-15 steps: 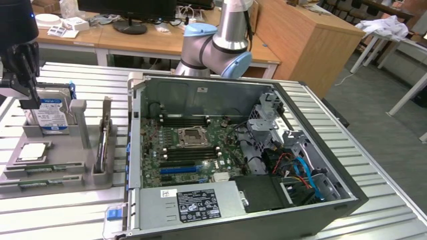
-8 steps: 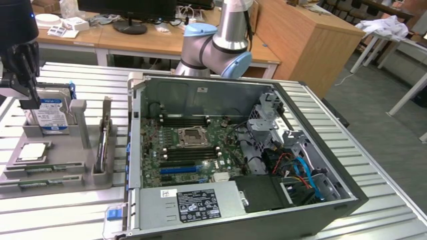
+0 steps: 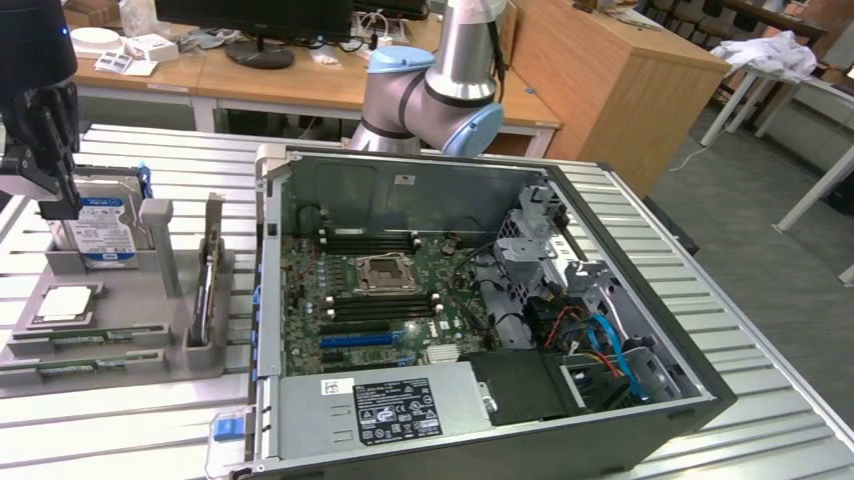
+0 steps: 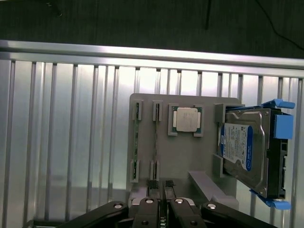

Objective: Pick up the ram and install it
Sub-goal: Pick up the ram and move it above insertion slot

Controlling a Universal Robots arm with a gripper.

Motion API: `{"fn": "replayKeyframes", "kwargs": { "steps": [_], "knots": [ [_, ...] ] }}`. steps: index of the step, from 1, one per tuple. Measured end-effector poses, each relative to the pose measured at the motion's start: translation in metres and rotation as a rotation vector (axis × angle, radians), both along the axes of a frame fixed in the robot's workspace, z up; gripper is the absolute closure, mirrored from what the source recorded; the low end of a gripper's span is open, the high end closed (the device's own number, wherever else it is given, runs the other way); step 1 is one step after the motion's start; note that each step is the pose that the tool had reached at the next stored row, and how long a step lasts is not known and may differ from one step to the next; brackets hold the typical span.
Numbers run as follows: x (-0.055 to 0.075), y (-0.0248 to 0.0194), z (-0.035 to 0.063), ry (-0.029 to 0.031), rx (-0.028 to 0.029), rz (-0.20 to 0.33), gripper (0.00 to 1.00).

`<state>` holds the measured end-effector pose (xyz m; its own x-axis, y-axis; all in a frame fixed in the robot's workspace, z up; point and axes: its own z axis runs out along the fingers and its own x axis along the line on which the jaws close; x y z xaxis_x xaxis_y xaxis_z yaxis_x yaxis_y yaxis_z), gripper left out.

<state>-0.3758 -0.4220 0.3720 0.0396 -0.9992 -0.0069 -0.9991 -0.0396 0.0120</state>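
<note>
Two thin green ram sticks stand on edge in slots of the grey holder (image 4: 190, 156). One ram stick (image 4: 136, 142) is the outer one and the other (image 4: 155, 142) lies beside it; in the exterior view the ram (image 3: 67, 367) is at the holder's front left. My gripper (image 4: 161, 187) hangs above the holder, roughly in line with the inner stick, its fingers a narrow gap apart with nothing between them. In the exterior view the gripper (image 3: 54, 200) is at the far left, over the holder. The open computer case (image 3: 667, 400) shows its motherboard (image 3: 387, 290) with dark memory slots.
A silver, blue-labelled hard drive (image 4: 247, 152) stands upright in the holder beside a square silver processor chip (image 4: 186, 118). The holder rests on a ribbed metal table (image 3: 747, 300). The arm's base (image 3: 434, 100) rises behind the case. Desks and a monitor stand beyond.
</note>
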Motion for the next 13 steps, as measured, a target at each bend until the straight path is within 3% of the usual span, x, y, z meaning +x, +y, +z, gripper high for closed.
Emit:
{"fn": "replayKeyframes", "kwargs": {
  "steps": [5, 8, 13],
  "knots": [
    [0.0, 0.0, 0.0, 0.0, 0.0, 0.0, 0.82],
    [0.0, 0.0, 0.0, 0.0, 0.0, 0.0, 0.69],
    [0.0, 0.0, 0.0, 0.0, -0.0001, 0.0, 0.69]
  ]
}}
